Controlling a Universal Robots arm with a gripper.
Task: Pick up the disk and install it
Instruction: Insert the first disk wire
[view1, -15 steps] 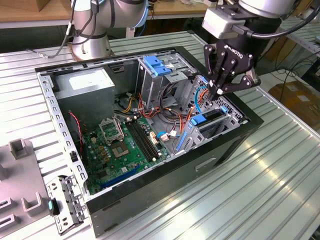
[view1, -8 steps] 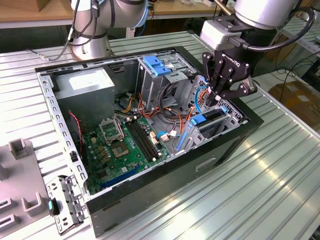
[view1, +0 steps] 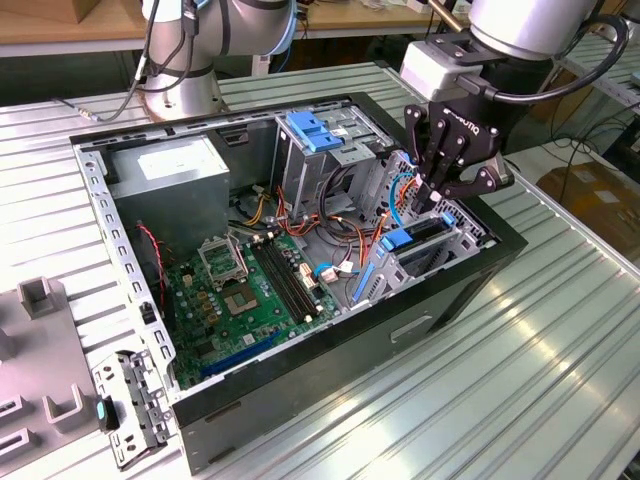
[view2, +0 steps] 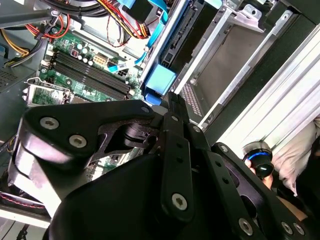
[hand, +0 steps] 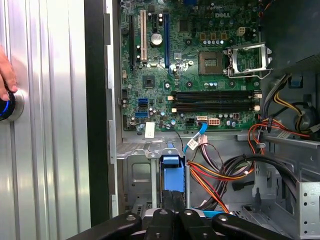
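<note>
Exterior view's right, drive bay (view1: 468, 238) of the open computer case (view1: 400, 345) on the bench (view1: 540, 390): end effector (view1: 436, 198) with fingers pressed together, tips straight above and seemingly touching the upper edge of the disk (view1: 412, 240), on edge in that bay, long axis along the bay wall.

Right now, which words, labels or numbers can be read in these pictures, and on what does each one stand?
Black robot gripper: white maker's mark, left unquoted.
Green motherboard: white maker's mark, left unquoted; other markings too small to read.
Small white sticker on that board: too small to read.
White sticker on the grey metal box: no print legible.
</note>
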